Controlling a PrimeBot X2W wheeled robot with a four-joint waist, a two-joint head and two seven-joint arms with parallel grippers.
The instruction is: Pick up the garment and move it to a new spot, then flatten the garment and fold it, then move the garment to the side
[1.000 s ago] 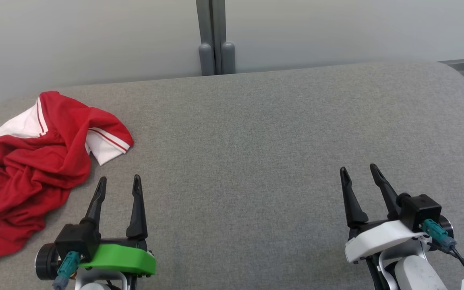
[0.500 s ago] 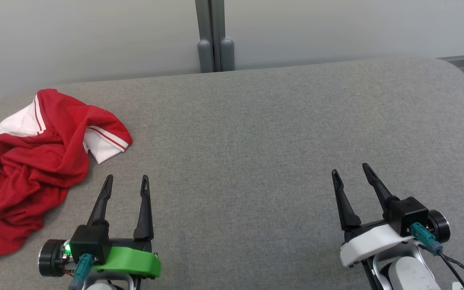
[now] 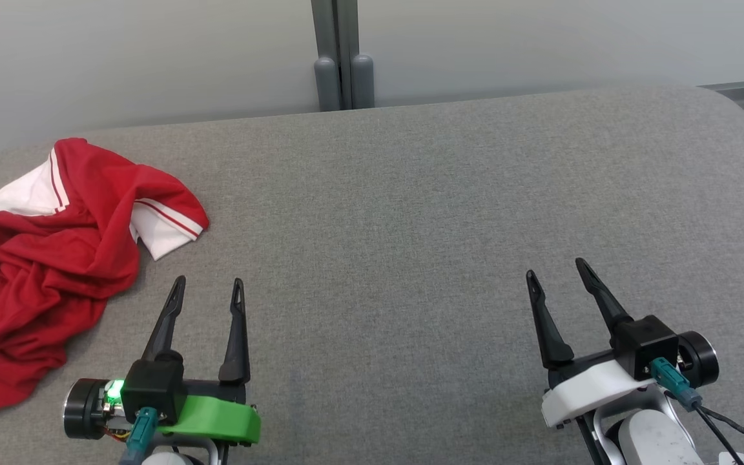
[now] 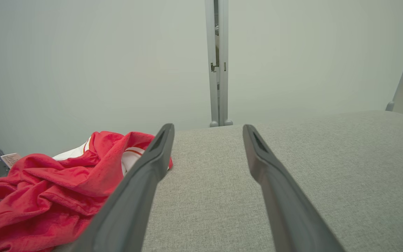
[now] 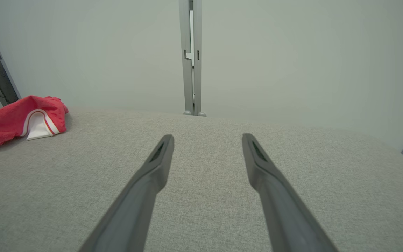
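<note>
Here we are at the left claw (image 3: 209, 280). Its two dark fingers (image 3: 164, 323) stand wide apart with nothing between them, the tips pointing away from us. Behind them sits a green shell (image 3: 217, 420), with a small green light (image 3: 113, 387) glowing on the wrist. Under the tips we see only the grey surface (image 3: 411, 213), and the tips are well clear of it.

Moving out from that claw, we find the garment (image 3: 55, 258) to its left and a little ahead, a red crumpled heap lying loose on the surface. A white sleeve (image 3: 162, 232) with red stripes lies nearest, just ahead and left of the left finger's tip, close but apart from it. In the left wrist view the heap's edge runs behind that finger. The rest of the red cloth spreads further left, out toward the surface's edge.

Over at the right claw (image 3: 555, 267) the fingers are spread just as wide and are just as empty, with a white shell (image 3: 591, 387) behind them. It is well apart from the garment, and the open grey stretch and the left claw lie between the two. In the right wrist view we see the heap far off to the claw's left.

Ahead of both claws the surface ends at a pale wall (image 3: 152, 58). A grey post (image 3: 340, 58) stands there, roughly midway between the two.
</note>
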